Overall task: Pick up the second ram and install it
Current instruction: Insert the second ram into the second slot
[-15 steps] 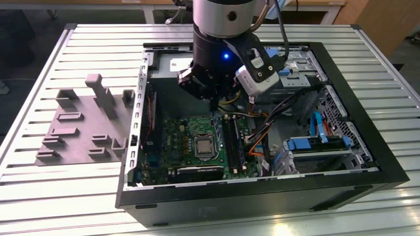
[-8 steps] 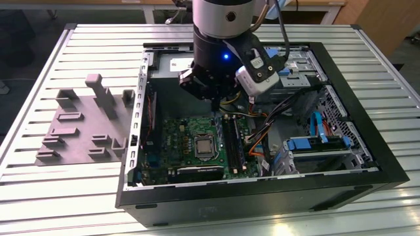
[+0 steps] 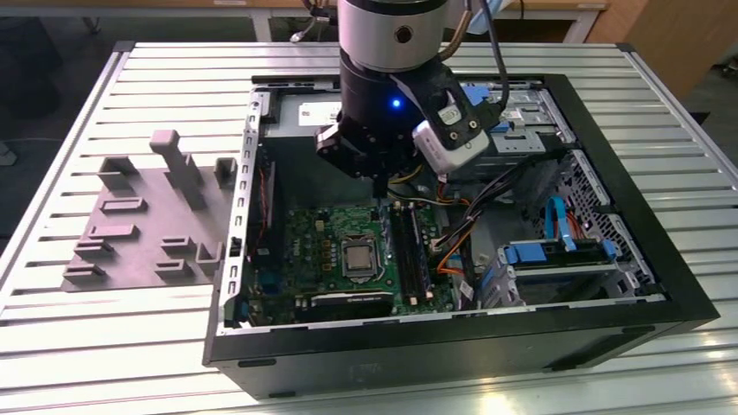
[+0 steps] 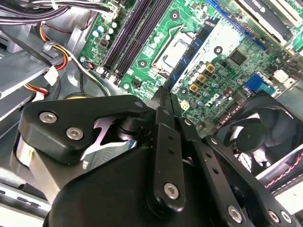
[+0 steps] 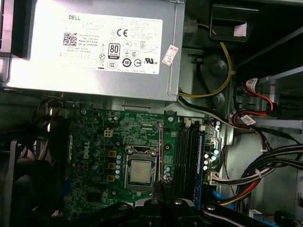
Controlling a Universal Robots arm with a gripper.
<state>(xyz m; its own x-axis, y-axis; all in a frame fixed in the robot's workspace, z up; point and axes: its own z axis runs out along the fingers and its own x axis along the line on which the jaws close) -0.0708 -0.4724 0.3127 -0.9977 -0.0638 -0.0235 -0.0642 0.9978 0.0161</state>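
My gripper [image 3: 378, 188] hangs inside the open computer case [image 3: 461, 333], low over the far edge of the green motherboard [image 3: 328, 233]. Its two thin black fingers [image 4: 166, 97] are pressed together, shut, with a ram stick held between them. Their tips sit between the silver processor socket [image 5: 139, 172] and the long black memory slots [image 5: 189, 161]. A blue-green edge [image 5: 201, 165] runs along the outermost slot; I cannot tell whether it is a stick. The second ram is the stick in my gripper. In the exterior view the slots [image 3: 406, 251] lie just towards the front of the gripper tip.
A grey moulded tray [image 3: 127, 259] with raised blocks lies on the slatted table at the exterior view's left, outside the case. Inside the case are the power supply [image 5: 94, 47], coloured cable bundles [image 3: 461, 242], a blue drive bracket [image 3: 554, 255] and a black fan [image 4: 258, 132].
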